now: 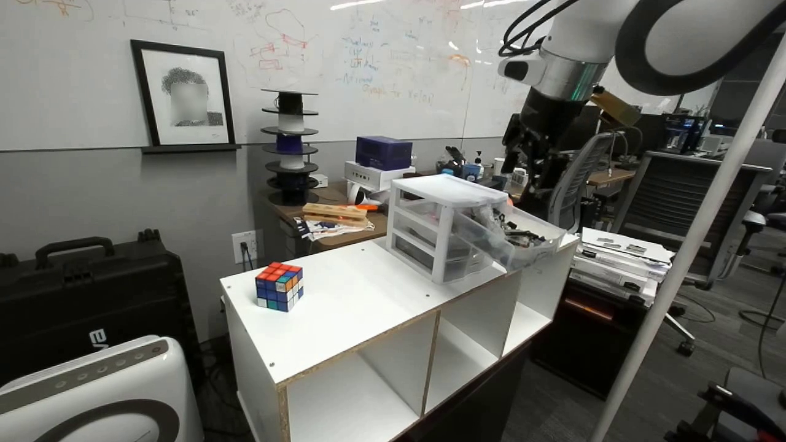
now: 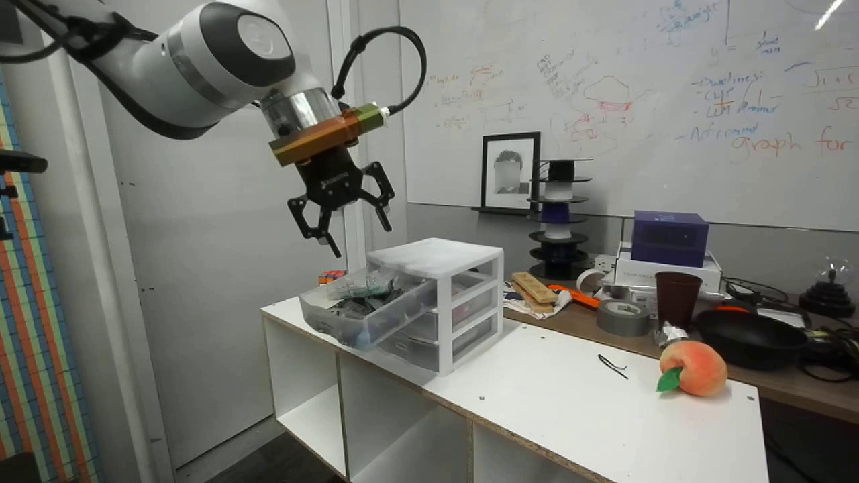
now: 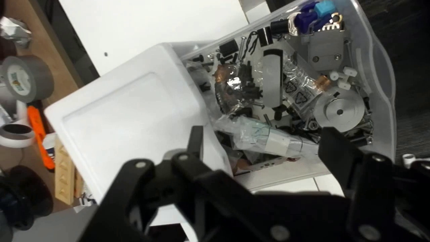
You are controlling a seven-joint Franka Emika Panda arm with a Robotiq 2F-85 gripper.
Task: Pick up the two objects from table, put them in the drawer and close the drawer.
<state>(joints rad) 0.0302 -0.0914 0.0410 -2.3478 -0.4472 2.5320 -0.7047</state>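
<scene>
My gripper (image 2: 361, 241) hangs over the pulled-out drawer (image 2: 399, 316), jaws spread, nothing between them. Cube (image 1: 279, 286) sits on the bench (image 1: 344, 294) well apart on one side of the drawer, peach (image 2: 694, 369), probably my second target, on its opposite side. Drawer's crowded with loose parts (image 3: 273, 79), so whatever I add could poke above its rim and jam the closing.

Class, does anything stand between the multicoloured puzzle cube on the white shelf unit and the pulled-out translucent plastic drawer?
Yes: in an exterior view the side wall of the drawer, beside a white plastic corner post, faces the cube, which would probably have to pass over it.
</scene>
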